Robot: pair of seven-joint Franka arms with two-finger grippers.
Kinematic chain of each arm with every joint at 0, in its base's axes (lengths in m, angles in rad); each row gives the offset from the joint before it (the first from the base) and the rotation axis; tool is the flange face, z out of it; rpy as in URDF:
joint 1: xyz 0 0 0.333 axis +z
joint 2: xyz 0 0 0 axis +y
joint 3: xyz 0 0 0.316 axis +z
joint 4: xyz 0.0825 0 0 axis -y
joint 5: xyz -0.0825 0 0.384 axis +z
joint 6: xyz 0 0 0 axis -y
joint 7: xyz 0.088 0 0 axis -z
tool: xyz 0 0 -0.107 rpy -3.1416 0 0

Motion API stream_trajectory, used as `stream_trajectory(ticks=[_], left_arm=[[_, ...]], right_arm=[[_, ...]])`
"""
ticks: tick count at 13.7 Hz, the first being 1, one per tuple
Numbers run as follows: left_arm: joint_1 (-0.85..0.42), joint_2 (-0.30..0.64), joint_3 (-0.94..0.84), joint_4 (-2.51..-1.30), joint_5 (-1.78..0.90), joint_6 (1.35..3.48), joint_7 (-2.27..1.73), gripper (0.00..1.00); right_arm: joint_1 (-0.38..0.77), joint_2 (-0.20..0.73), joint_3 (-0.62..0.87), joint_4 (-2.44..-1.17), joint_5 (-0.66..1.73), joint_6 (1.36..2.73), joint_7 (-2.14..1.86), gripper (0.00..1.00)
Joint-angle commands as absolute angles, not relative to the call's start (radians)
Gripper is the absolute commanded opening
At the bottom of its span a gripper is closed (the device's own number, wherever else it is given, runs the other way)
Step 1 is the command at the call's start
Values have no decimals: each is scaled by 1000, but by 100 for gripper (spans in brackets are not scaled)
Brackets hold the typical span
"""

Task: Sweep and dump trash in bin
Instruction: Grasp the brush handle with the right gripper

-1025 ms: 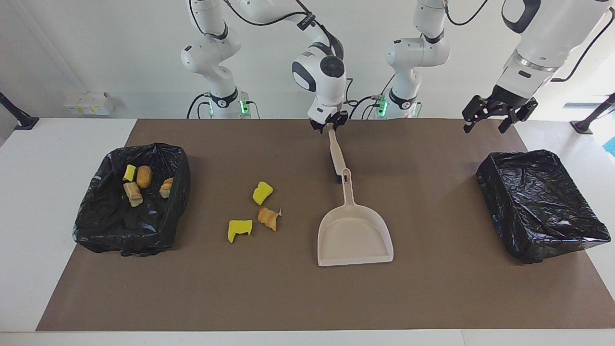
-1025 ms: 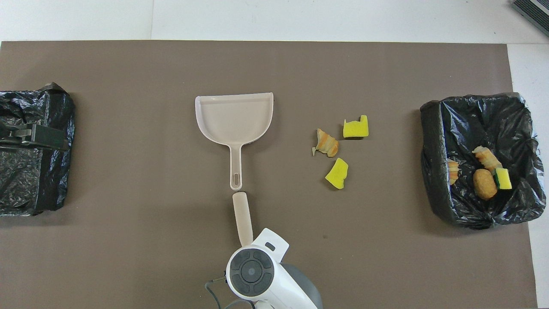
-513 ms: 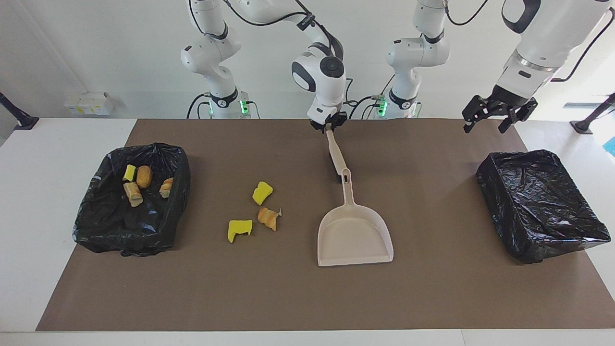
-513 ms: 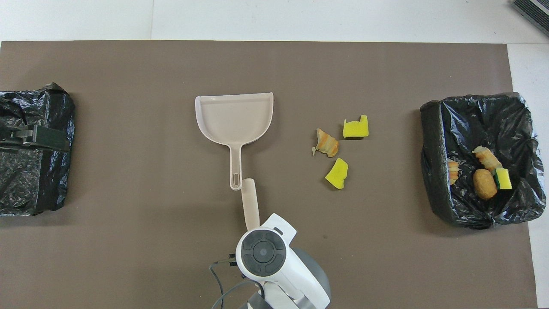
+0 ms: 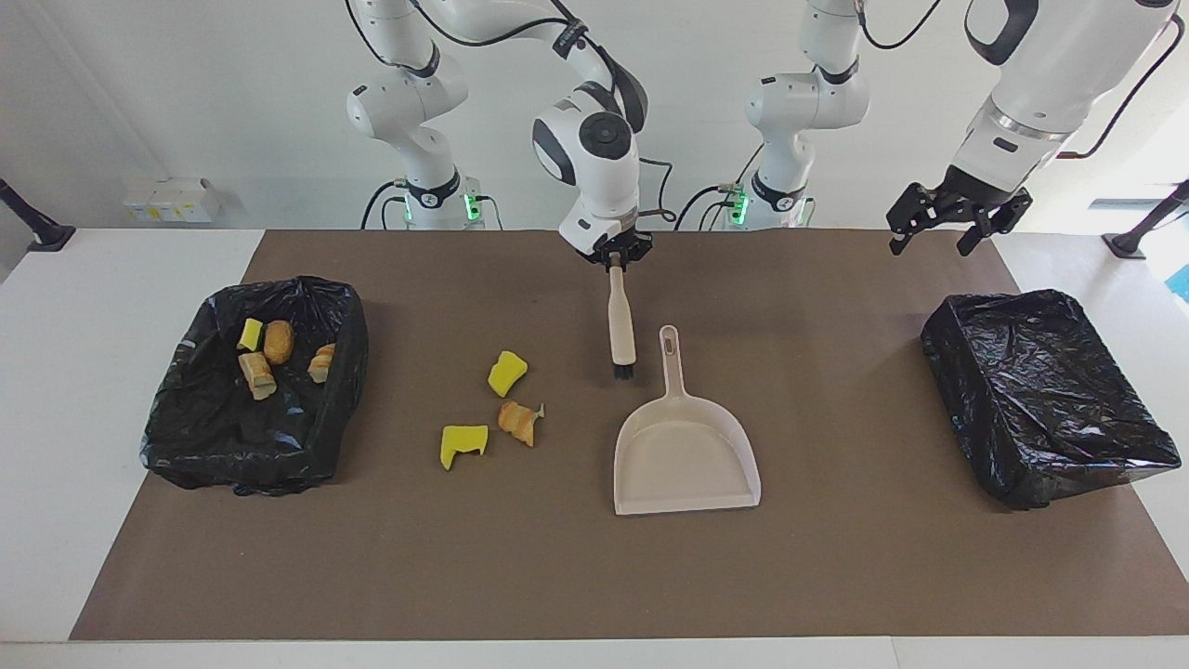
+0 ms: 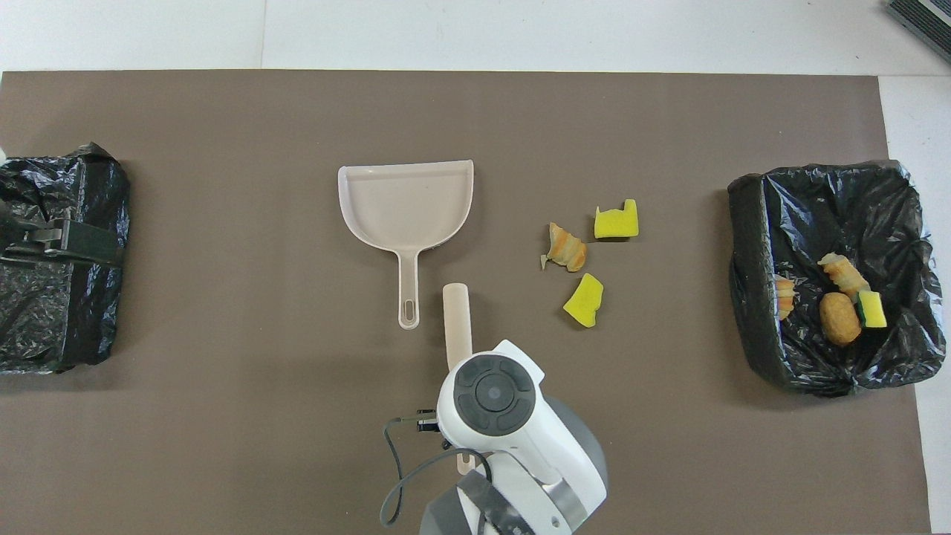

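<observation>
Now the right gripper (image 5: 616, 262) clamps the brush (image 5: 620, 321), held roughly level between dustpan (image 5: 685, 451) and scraps (image 5: 506, 373); the left gripper (image 5: 952, 220) waits open over the black bag at the mat's edge.

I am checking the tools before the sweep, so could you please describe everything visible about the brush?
The cream, plastic-looking hand brush has a long rounded handle and a short tuft of dark bristles at one end. It is held roughly level, bristles down, gripped at the handle by the right hand, which is shut on it. It is beside the handle of the beige plastic dustpan, apart from it. Whether the bristles touch the brown mat is unclear.
</observation>
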State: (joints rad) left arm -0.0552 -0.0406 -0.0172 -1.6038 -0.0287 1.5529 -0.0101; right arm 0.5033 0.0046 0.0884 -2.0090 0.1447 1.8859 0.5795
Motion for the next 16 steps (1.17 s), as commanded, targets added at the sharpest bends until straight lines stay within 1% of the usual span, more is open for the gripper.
stream_trajectory(ticks=[1,3,4,5,6,8,9,10,12,14,15,16], left_arm=[[-72,-60,3,-1621,-25,1543,2,100],[-69,-66,3,-1632,-34,1557,-8,100],[-71,-66,3,-1638,-34,1562,-8,100],[-71,-69,3,-1650,-34,1572,-9,100],[-74,-75,3,-1666,-35,1601,-8,100],[-89,-92,-1,-1724,-35,1679,-11,100],[-103,-86,-6,-1732,-35,1702,-11,100],[-138,-71,-6,-1733,-35,1710,-14,100],[-214,-31,-6,-1778,-35,1788,-34,100],[-296,-14,-6,-1885,-35,1947,-108,100],[-340,14,-6,-1916,-35,2021,-153,100],[-379,59,-6,-1920,-35,2072,-193,100]], right_arm=[[422,37,97,-1982,59,1876,482,0],[321,79,97,-1951,25,1887,352,0],[252,109,97,-1910,2,1870,288,0],[209,130,97,-1879,-44,1847,232,0],[189,150,98,-1853,-113,1823,194,0],[166,207,98,-1810,-242,1813,146,0],[150,244,98,-1789,-300,1816,112,0],[143,285,100,-1758,-340,1816,71,0],[155,336,100,-1761,-356,1816,64,0],[170,324,107,-1784,-312,1780,64,0],[187,321,107,-1787,-267,1763,69,0],[195,311,106,-1799,-217,1761,75,0]])
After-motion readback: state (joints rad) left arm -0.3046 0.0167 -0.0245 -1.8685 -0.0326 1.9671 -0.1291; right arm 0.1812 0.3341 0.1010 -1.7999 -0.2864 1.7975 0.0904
